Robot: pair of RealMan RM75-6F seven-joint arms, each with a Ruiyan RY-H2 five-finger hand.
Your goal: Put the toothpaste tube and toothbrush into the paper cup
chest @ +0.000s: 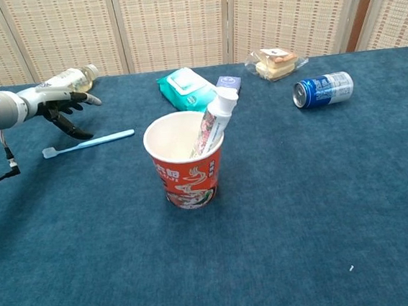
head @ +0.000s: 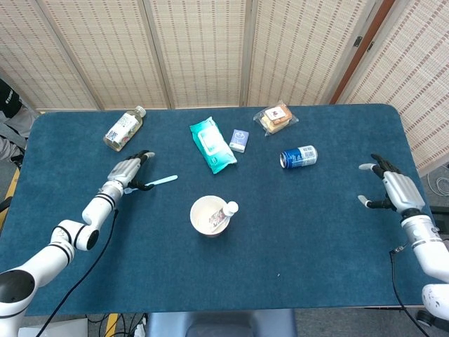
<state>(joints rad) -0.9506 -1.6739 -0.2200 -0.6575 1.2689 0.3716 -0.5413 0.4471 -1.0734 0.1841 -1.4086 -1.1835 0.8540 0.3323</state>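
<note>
**Left hand poised over the toothbrush**

The paper cup [chest: 186, 161] stands mid-table with the toothpaste tube [chest: 215, 121] leaning inside it. The left hand [chest: 60, 103] hovers just above the toothbrush [chest: 87, 143], fingers spread and empty, over the brush-head end. The right hand [head: 390, 189] hangs well apart at the table's far right, fingers spread, holding nothing.

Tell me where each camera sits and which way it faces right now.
Head view: high above the near table edge, looking steeply down; shows both arms, left robot hand over the toothbrush, right robot hand open at the far right.
Chest view: low at the near edge, facing across the table; only the left robot hand shows.
Shared: paper cup with toothpaste tube, toothbrush, blue can.
</note>
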